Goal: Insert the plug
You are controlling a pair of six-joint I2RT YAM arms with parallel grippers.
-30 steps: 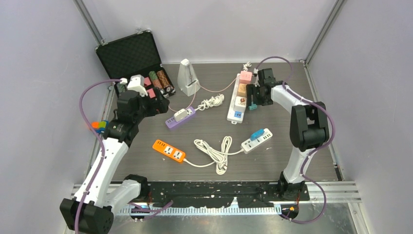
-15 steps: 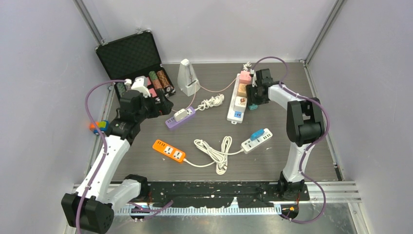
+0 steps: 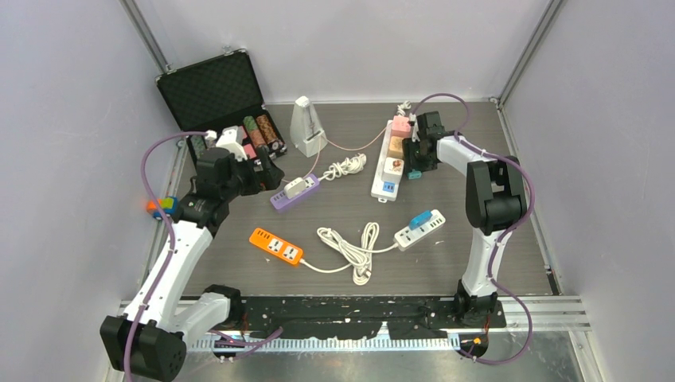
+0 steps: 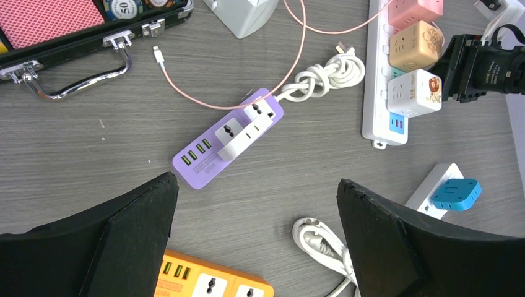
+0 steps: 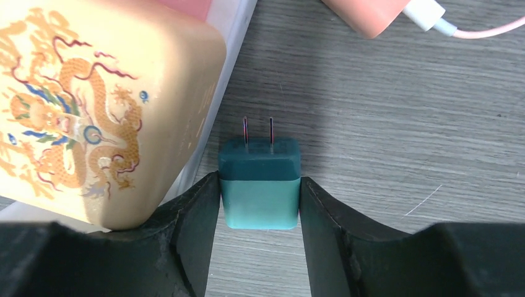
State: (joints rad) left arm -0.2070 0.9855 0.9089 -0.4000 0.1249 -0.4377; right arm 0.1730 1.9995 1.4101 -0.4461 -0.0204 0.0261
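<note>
My right gripper (image 5: 260,178) is shut on a teal plug (image 5: 260,201), one finger on each side, its two prongs pointing away from the camera. The plug is low over the table, just right of the white power strip (image 3: 382,181), beside a beige dragon-printed cube adapter (image 5: 93,105). In the top view the right gripper (image 3: 415,165) is at the strip's right edge and the plug (image 3: 413,174) shows below it. My left gripper (image 3: 267,172) is open and empty, above the table near the purple power strip (image 4: 226,139).
An orange power strip (image 3: 275,247), a white strip with a blue adapter (image 3: 420,226) and a coiled white cable (image 3: 354,247) lie in the middle. A white metronome (image 3: 306,127) and an open black case (image 3: 215,95) stand at the back left. A pink cube adapter (image 5: 371,12) with its cable sits on the white strip.
The right arm's elbow has swung slightly left while its gripper stays at the white strip with the teal plug. The left gripper has shifted a little toward the purple strip.
</note>
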